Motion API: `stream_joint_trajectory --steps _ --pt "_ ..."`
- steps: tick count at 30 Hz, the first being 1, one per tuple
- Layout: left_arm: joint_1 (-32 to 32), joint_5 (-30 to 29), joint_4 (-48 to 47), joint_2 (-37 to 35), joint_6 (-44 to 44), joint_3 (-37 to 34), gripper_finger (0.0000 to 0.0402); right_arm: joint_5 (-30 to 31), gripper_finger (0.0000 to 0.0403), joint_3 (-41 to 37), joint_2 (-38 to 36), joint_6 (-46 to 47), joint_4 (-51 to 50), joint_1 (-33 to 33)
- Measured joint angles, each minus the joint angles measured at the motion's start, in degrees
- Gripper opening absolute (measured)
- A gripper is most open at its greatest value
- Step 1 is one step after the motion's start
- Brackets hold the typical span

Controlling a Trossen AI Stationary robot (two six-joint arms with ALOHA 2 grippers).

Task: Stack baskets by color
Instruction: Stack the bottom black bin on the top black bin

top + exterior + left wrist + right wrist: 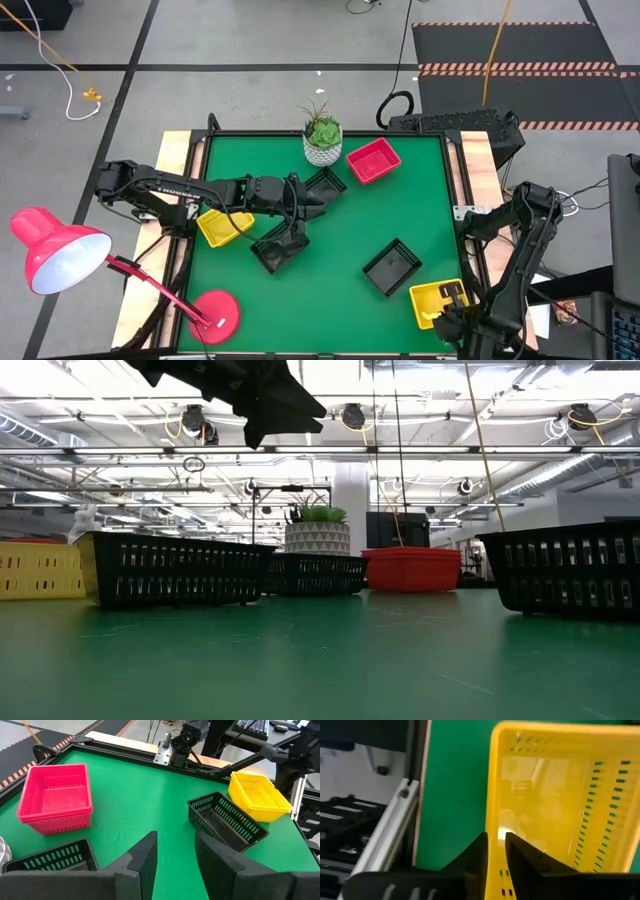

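Note:
My right gripper (450, 312) is at the table's near right corner, slightly open at a yellow basket (438, 302). My left gripper (175, 852) hovers open and empty above the table's middle left, over a black basket (280, 245). A second black basket (325, 183) lies just beyond that one, and a third (392, 266) sits right of centre. Another yellow basket (225, 225) rests by the left edge. Red baskets (55, 795), nested, stand at the far side. All of these rest on their bottoms on the green mat. My right gripper has the yellow basket's side wall (495, 832) between its two fingers, one finger outside the basket and one inside. The fingers come from above, pointing steeply down. In the high view the basket sits low at the mat's corner; I cannot tell whether its bottom touches.
A white plant pot (322, 142) stands at the far middle. A red desk lamp (60, 255) leans over the left edge, its round base (215, 312) on the near left corner. Bare mat (320, 310) lies along the near side.

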Motion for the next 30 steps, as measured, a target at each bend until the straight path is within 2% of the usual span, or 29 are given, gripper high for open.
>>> stream_joint_trajectory --steps 6,8,13,16,19,23,30 --pt "0.00 0.00 -0.01 0.02 0.00 0.00 0.0131 0.63 0.0078 0.00 -2.18 -0.36 -2.32 -0.04" --pt "0.00 0.01 0.00 0.01 -0.02 0.00 0.0131 3.56 0.0083 0.00 -2.99 -1.08 -5.18 -0.39" --pt "0.00 0.01 0.32 0.00 -0.02 0.00 0.0131 16.06 0.0093 0.00 -5.31 -8.26 -10.28 -3.90" --pt "-0.01 0.02 0.96 0.00 -0.02 0.00 0.0131 18.96 0.0098 0.02 -5.37 -14.27 -10.44 -9.14" --pt "0.00 0.02 0.94 0.00 0.09 0.00 0.0131 18.53 0.0107 0.02 -4.23 -21.90 -7.52 -15.09" --pt "0.00 0.02 0.73 0.00 0.40 0.00 0.0131 15.11 0.0130 0.00 -2.40 -31.40 -1.59 -21.27" --pt "-0.09 0.66 -2.30 0.00 0.52 0.00 0.0131 6.55 0.0161 -4.23 -1.61 -37.81 3.89 -26.29"
